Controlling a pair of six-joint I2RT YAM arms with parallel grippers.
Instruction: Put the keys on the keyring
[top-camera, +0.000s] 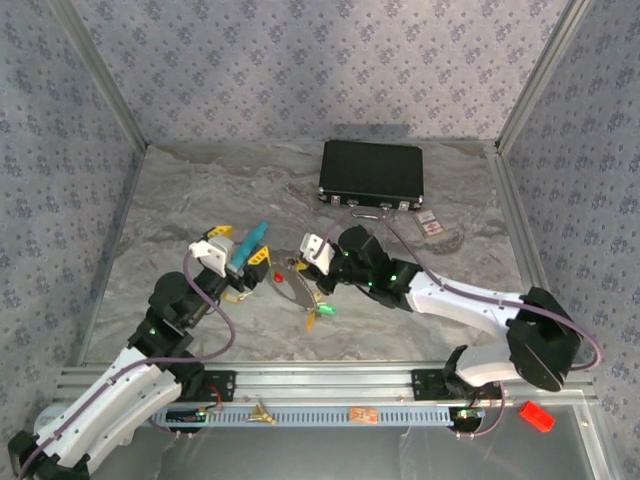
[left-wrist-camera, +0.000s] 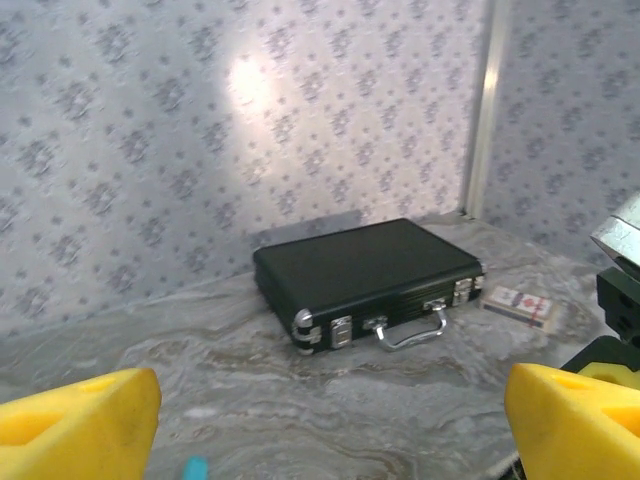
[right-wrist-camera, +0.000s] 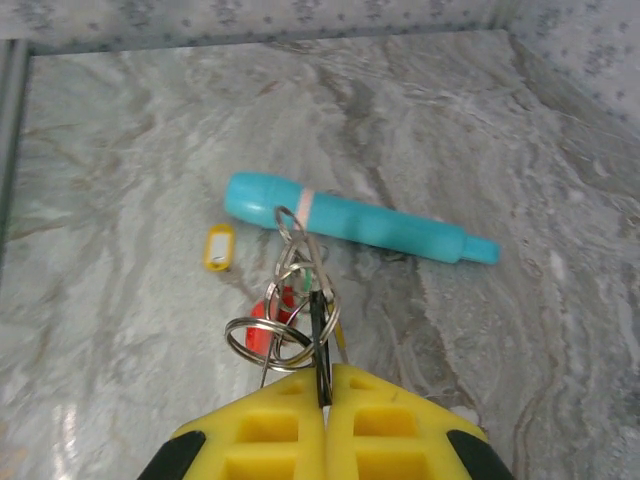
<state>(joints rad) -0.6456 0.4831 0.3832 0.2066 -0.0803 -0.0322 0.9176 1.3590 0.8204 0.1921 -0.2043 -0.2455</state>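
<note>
My right gripper (right-wrist-camera: 326, 375) is shut on the keyring (right-wrist-camera: 285, 300), pinching a thin black piece and the silver wire. The bunch of silver rings carries a red tag (right-wrist-camera: 262, 325) and a bit of green, and hangs well above the marble. From above, the wire loop (top-camera: 290, 288) lies below that gripper (top-camera: 300, 268), with a green tag (top-camera: 322, 310) trailing. My left gripper (top-camera: 242, 248) stands open over a teal tube (top-camera: 250, 243); its yellow fingers (left-wrist-camera: 85, 420) are wide apart with nothing between them. Small brass keys (top-camera: 263, 413) rest on the front rail.
A black case (top-camera: 372, 172) sits at the back, with a card deck (top-camera: 430, 222) to its right. The teal tube (right-wrist-camera: 350, 222) and a small yellow tag (right-wrist-camera: 219, 247) lie just beyond the held rings. Orange (top-camera: 363, 415) and red (top-camera: 537, 415) pieces sit near the front rail.
</note>
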